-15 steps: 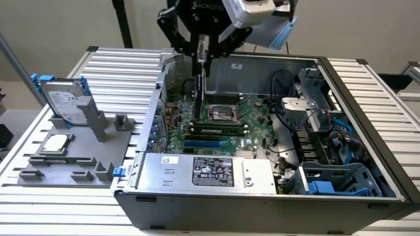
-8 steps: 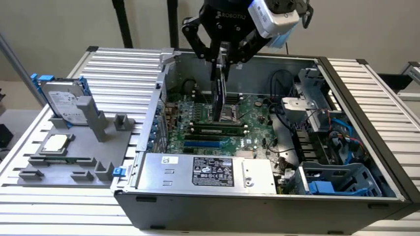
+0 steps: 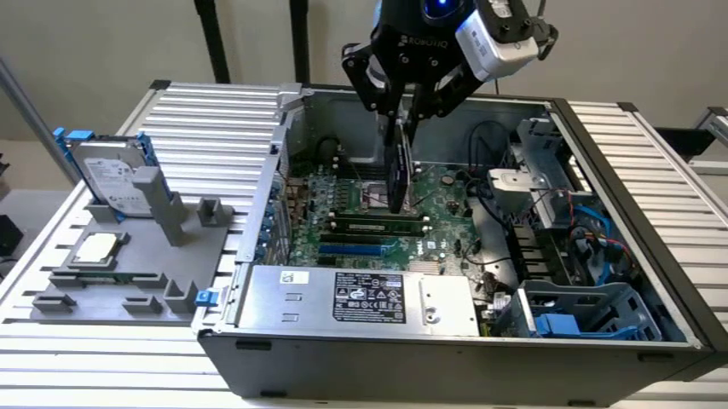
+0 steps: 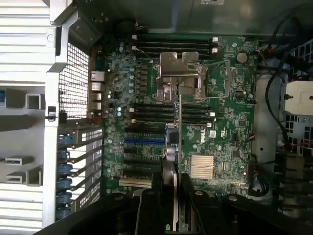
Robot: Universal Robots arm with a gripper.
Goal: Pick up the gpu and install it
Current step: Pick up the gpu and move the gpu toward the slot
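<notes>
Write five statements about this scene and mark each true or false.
1. The gripper grips the gpu. True.
2. The gpu lies flat on the gray fixture. False: it is held on edge over the motherboard.
3. The hard drive stands on the fixture, at the exterior view's left. True.
4. The case is closed. False: its side is open and the motherboard shows.
5. The CPU chip lies on the fixture, outside the case. True.
</notes>
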